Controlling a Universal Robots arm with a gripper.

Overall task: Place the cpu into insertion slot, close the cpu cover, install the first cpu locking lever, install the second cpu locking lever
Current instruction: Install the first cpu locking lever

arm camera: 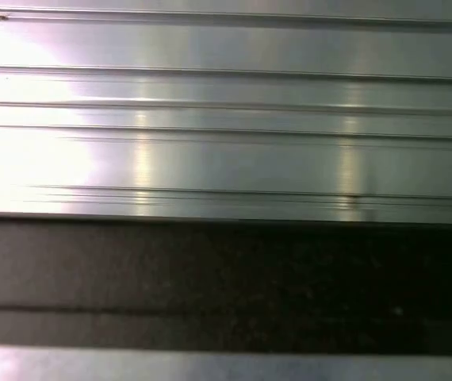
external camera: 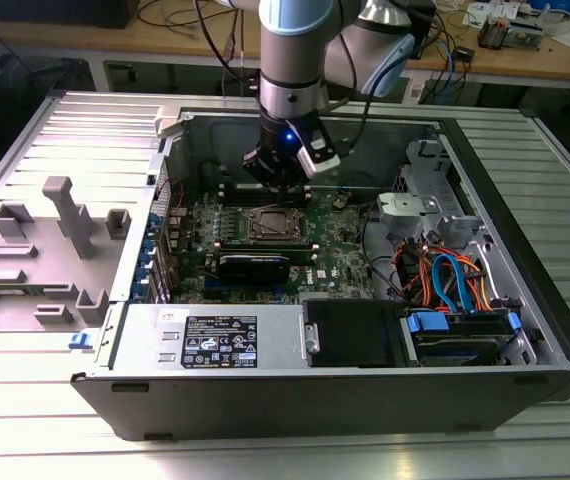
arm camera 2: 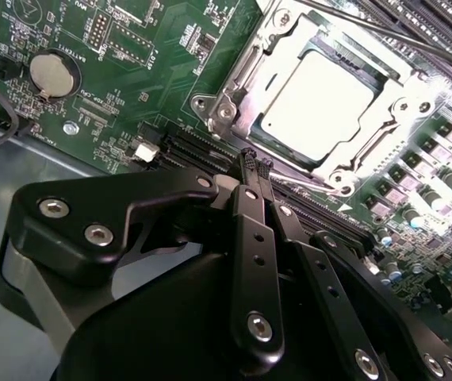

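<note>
In the exterior view, nearest the camera, the open computer case [external camera: 295,395] lies on its side on a ribbed metal table [external camera: 55,440], with the labelled power supply [external camera: 215,340] along its near wall and a bundle of orange and blue cables [external camera: 445,275] at the lower right of the frame. A grey plastic fixture [external camera: 60,225] sits on the table at the left of the frame, outside the case.

Deeper in the case lies the green motherboard [external camera: 340,255]. At its centre is the insertion slot [external camera: 270,225], and the cpu [arm camera 2: 315,103] already sits in it, its dull silver top showing in the second wrist view at the upper right of the frame. The cpu cover [arm camera 2: 273,55], a silvery frame, lies down flat around the chip. A round coin battery [arm camera 2: 54,74] is at the upper left of that frame.

The gripper [arm camera 2: 255,163] hangs just beyond the socket in the exterior view, above the far edge of the board. In the second wrist view its black fingers [arm camera 2: 250,210] are pressed together with nothing between them, their tips near the socket's corner but not visibly touching it.

The first wrist view shows ribbed metal [arm camera: 226,119] above a dark band.

Farthest back, a wooden workbench [external camera: 165,35] crosses the top of the exterior view.
</note>
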